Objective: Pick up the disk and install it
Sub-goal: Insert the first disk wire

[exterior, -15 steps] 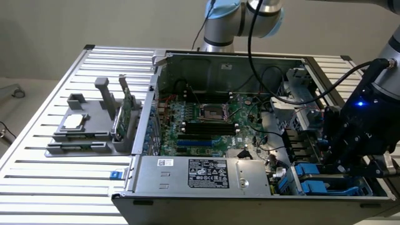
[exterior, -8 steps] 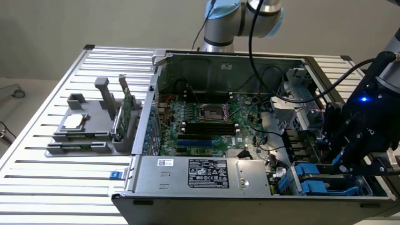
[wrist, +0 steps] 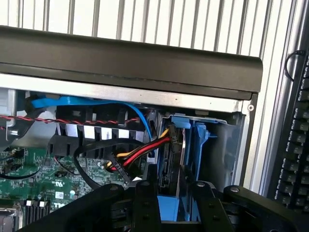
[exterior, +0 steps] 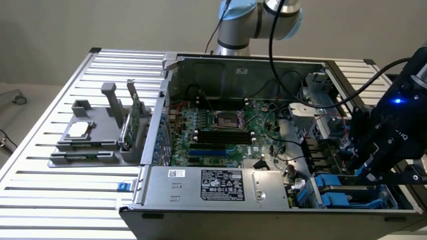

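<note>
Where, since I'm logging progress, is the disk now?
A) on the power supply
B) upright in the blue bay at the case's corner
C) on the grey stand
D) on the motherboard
B: the disk stands on edge in the blue bay, right below the tool.

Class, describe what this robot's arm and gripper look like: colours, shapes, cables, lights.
The arm has round silver-grey segments with a pale blue joint cap. Black cables run down from it. The gripper is black and angular, its housing carrying a small glowing blue light.
</note>
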Controlling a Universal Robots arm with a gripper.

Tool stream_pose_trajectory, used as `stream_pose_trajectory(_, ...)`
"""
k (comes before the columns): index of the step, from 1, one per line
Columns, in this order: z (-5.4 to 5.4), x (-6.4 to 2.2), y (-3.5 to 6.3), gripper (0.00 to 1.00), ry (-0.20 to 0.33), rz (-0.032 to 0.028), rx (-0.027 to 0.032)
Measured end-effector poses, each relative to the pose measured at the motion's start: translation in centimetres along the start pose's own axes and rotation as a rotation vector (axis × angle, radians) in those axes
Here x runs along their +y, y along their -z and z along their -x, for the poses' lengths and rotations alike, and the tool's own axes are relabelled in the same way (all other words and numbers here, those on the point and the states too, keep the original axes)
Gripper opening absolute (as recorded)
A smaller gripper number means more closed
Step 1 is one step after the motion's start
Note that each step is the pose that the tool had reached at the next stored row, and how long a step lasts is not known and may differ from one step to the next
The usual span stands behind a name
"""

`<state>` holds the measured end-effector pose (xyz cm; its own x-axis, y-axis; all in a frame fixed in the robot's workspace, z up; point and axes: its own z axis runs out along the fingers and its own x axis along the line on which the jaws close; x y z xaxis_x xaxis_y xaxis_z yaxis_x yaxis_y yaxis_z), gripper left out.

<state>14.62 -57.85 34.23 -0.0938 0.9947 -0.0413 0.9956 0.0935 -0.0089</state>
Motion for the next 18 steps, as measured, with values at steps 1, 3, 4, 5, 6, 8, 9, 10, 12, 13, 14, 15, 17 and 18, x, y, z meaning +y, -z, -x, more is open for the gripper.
stream_pose_trajectory(1, 0.0, 0.19, 0.00, 0.33, 0.000, -0.0024, 0.0020)
stream_pose_trajectory(3, 0.2, 0.54, 0.02, 0.33, 0.000, -0.0080, 0.0051)
stream_pose_trajectory(4, 0.2, 0.67, 0.04, 0.33, 0.001, -0.0114, 0.0066)
stream_pose_trajectory(5, 0.2, 0.75, 0.07, 0.33, 0.001, -0.0141, 0.0076)
stream_pose_trajectory(6, 0.3, 0.79, 0.10, 0.33, 0.001, -0.0163, 0.0083)
stream_pose_trajectory(8, 0.3, 0.91, 0.16, 0.33, 0.001, -0.0201, 0.0102)
stream_pose_trajectory(9, 0.3, 1.03, 0.19, 0.33, 0.001, -0.0222, 0.0116)
stream_pose_trajectory(10, 0.4, 1.20, 0.21, 0.33, 0.001, -0.0243, 0.0128)
stream_pose_trajectory(12, 0.4, 1.58, 0.24, 0.33, 0.001, -0.0283, 0.0159)
stream_pose_trajectory(13, 0.4, 1.75, 0.24, 0.33, 0.001, -0.0300, 0.0179)
stream_pose_trajectory(14, 0.5, 1.91, 0.24, 0.33, 0.002, -0.0316, 0.0196)
stream_pose_trajectory(15, 0.5, 2.05, 0.25, 0.33, 0.002, -0.0330, 0.0216)
stream_pose_trajectory(17, 0.6, 2.35, 0.23, 0.33, 0.002, -0.0355, 0.0278)
stream_pose_trajectory(18, 0.7, 2.47, 0.24, 0.33, 0.002, -0.0364, 0.0304)
